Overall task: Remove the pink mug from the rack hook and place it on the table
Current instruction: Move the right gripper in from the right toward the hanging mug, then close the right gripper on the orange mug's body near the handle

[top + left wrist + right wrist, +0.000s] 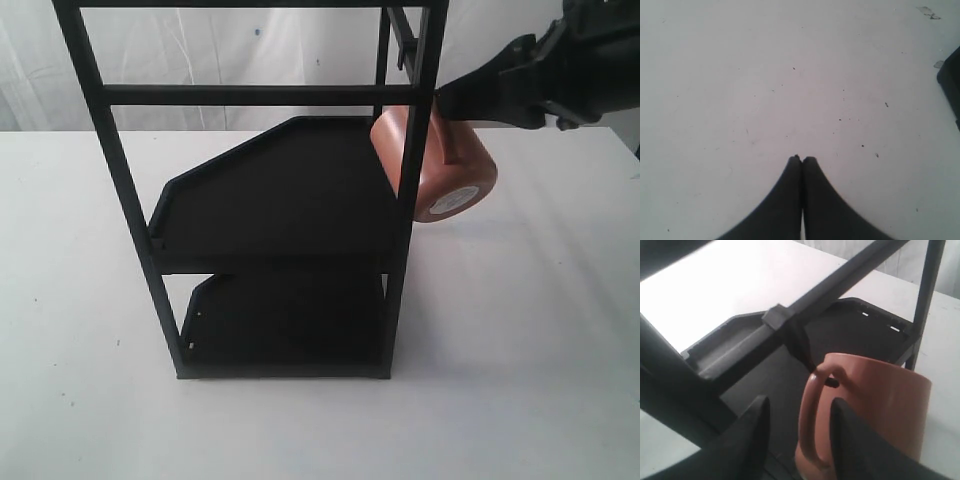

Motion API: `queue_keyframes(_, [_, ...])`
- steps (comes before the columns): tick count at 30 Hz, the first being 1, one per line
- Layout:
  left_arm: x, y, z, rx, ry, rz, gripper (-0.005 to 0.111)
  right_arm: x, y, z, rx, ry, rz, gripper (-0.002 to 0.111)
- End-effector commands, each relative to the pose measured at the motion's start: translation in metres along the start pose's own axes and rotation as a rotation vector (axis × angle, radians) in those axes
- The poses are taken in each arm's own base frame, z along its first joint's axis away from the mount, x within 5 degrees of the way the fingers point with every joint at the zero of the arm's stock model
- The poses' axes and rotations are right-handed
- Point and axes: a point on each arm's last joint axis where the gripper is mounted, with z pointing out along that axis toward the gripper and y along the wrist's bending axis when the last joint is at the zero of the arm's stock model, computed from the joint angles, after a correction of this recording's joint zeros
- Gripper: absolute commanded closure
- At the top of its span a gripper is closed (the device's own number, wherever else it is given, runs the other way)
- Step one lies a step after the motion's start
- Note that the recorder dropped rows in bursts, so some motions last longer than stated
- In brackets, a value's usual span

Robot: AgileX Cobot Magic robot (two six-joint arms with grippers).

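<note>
while hung on rack hook (802,347), pink mug (450,170), right fingers (752,425) spread astride its handle (810,415); left fingers (785,200) pressed together over table (790,75).

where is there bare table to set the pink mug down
The white tabletop right of the tall black metal rack, below the salmon-pink mug, is bare; so is the strip in front of the rack. Crowded: the rack's post where the mug hangs, the right gripper astride its handle.
</note>
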Motion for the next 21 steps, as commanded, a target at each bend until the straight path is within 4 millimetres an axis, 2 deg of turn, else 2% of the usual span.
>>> queue_keyframes(1, [0.003, 0.000, 0.000, 0.005, 0.025, -0.004, 0.107, -0.001, 0.001, 0.003, -0.032, -0.016, 0.006, 0.071])
queue_keyframes(21, [0.003, 0.000, 0.000, 0.005, 0.025, -0.004, 0.107, 0.005, -0.011, 0.018, -0.060, 0.005, 0.057, 0.073])
